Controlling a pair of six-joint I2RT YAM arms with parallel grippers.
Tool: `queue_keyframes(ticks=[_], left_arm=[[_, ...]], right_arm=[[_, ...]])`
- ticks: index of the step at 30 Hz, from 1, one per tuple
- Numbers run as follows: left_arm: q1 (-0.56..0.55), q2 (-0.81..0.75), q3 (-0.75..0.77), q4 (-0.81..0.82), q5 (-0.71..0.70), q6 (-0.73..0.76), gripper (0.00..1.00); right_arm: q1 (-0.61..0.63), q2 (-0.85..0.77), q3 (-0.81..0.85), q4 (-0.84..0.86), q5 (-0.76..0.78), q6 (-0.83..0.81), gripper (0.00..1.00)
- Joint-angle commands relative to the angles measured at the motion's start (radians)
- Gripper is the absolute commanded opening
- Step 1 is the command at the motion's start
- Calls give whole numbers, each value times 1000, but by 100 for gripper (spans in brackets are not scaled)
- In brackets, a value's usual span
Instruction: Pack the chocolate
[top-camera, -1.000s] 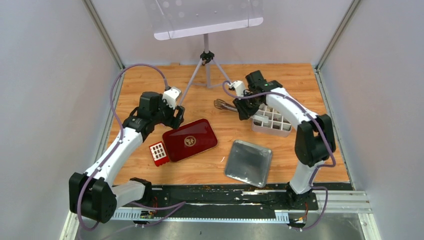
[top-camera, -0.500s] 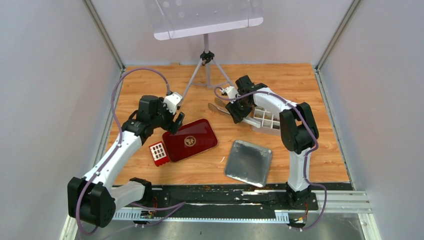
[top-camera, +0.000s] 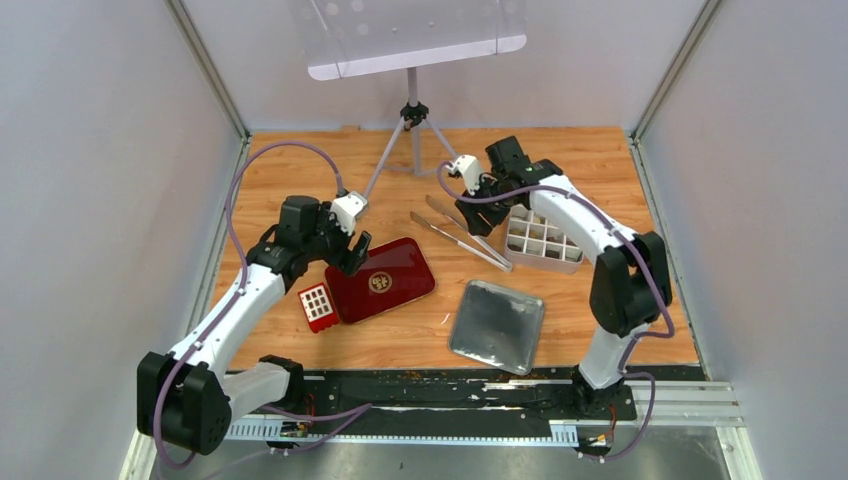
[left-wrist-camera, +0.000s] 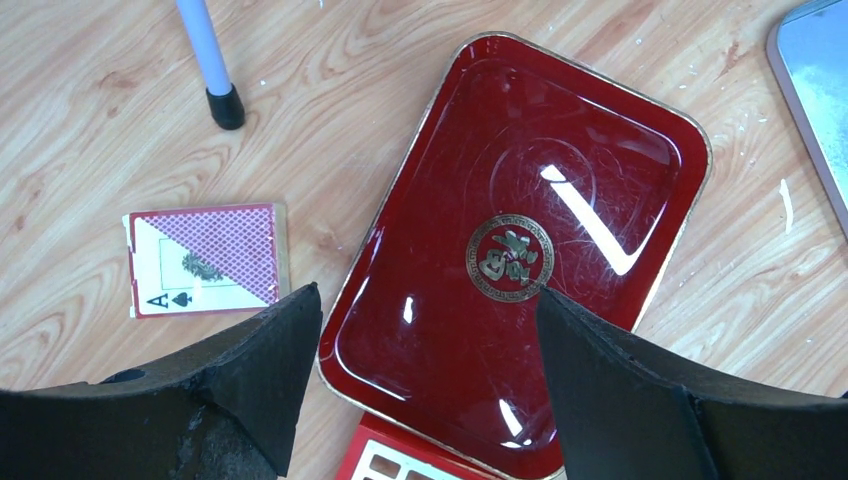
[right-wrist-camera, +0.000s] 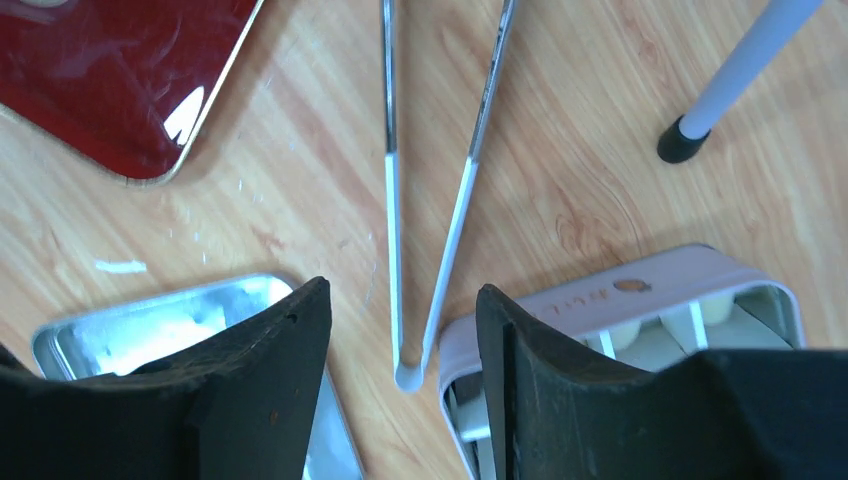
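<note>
Surface (top-camera: 600, 160): pale wood inside a white-walled booth, with a tripod (top-camera: 411, 120) at the far edge.
Red tray (top-camera: 380, 279): left of centre, gold emblem in its middle.
Silver tin (top-camera: 497, 326): near side, right of the red tray.
Divided box (top-camera: 543, 240): right of centre, a white grid of cells.
Tongs (top-camera: 460, 239): flat on the surface, joined end just beside the divided box.
Left jaws: spread wide, gripping nothing, above the red tray's edge and well apart from the chocolate.
Right jaws: parted, gripping nothing, with the tongs' joined end lying below the gap.
Chocolate (right-wrist-camera: 622, 334): cream-white pieces in the box's cells, just right of the right jaws, not between them.
</note>
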Motion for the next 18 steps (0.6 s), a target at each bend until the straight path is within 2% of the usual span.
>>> queue_keyframes(ticks=[1,5,7,9,11,13,15,18], left_arm=[[-4,-7,-2,36,38,1,86],[-6,-19,-14,21,68,51,84],[-20,-38,-25,12,139,115,82],[-75,-57,-32,-17,190,238,82],[-157,-44,-21,-58,184,343,82],[-226,1,11,-96,176,389,81],[-264,49,39,-92,175,362,80],[-276,75,23,7,138,218,79]], right_arm=[[7,-148,-104,-91,-37,-186,53],[37,-316,-377,-88,62,-333,45],[49,-412,-499,-80,99,-378,44],[49,-499,-578,-86,117,-367,44],[50,-574,-614,-129,94,-356,43],[56,-657,-642,-172,40,-356,42],[99,-740,-688,-173,7,-362,40],[263,-838,-773,-131,19,-360,39]])
